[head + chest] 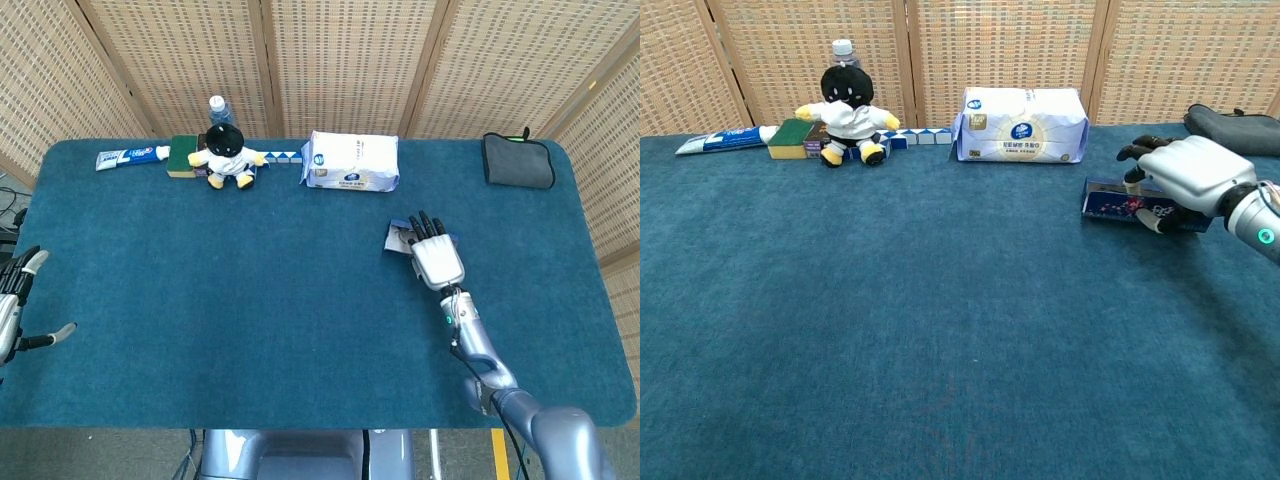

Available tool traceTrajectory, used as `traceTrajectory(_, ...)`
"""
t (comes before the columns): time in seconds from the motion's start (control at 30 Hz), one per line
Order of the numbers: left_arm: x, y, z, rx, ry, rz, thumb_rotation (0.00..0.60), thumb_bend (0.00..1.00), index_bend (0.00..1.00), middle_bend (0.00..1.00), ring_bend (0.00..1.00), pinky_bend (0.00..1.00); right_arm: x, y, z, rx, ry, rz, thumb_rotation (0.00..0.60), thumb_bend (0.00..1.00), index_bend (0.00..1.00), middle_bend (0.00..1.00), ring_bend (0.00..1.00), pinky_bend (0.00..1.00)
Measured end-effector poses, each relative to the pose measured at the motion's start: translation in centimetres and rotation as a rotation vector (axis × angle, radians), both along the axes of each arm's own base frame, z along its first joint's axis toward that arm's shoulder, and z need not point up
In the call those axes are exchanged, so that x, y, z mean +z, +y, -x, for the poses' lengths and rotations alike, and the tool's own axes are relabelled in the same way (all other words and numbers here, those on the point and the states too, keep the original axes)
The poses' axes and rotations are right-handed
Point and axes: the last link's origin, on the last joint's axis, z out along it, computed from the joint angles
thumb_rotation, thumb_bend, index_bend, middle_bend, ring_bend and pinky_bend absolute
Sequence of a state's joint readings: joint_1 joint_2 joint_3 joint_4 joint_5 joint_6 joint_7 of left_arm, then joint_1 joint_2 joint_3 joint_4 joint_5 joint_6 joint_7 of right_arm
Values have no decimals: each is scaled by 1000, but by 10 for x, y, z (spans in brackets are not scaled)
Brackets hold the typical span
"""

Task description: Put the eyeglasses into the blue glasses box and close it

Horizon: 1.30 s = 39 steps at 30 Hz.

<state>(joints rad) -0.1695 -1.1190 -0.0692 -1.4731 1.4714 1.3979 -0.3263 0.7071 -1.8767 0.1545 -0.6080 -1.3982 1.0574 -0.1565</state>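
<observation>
The blue glasses box (398, 240) (1112, 201) lies right of centre on the teal table, its lid partly open. My right hand (436, 256) (1187, 176) lies over the box's right part, fingers (1133, 152) curled across the top and thumb against the front side, gripping it. No eyeglasses show in either view. At the table's left edge my left hand (14, 301) hovers with its fingers spread and nothing in it; only the head view shows it.
Along the back edge stand a tissue pack (350, 160) (1021, 124), a plush doll (226, 155) (847, 116), a water bottle (217, 107), a green sponge (792, 138), a toothpaste tube (131, 156) and a row of small blocks (921, 137). A dark pouch (517, 160) (1232, 129) lies back right.
</observation>
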Motion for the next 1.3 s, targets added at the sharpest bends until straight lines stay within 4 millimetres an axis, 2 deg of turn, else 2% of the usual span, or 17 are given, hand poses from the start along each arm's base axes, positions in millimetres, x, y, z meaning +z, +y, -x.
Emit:
traceTrajectory(0.27, -1, 0, -1, -2, 3, 4, 600, 0, 0, 0, 0, 0, 18, 33, 6, 89, -15, -78, 600, 569, 682, 144, 2, 167)
traceTrajectory(0.7, -3, 0, -1, -2, 8, 10, 600, 0, 0, 0, 0, 0, 31, 113, 7, 240, 60, -271, 600, 569, 682, 153, 4, 167)
traceTrajectory(0.8, -4, 1, -2, -2, 9, 12, 600, 0, 0, 0, 0, 0, 37, 123, 5, 270, 95, -292, 600, 569, 682, 153, 5, 167)
traceTrajectory(1.07, -4, 0, -2, -2, 10, 12, 600, 0, 0, 0, 0, 0, 44, 111, 4, 283, 177, -302, 600, 569, 682, 153, 6, 167)
traceTrajectory(1.3, -6, 0, -2, 0, 19, 22, 600, 0, 0, 0, 0, 0, 48, 97, -6, 297, 226, -293, 600, 569, 682, 153, 6, 167)
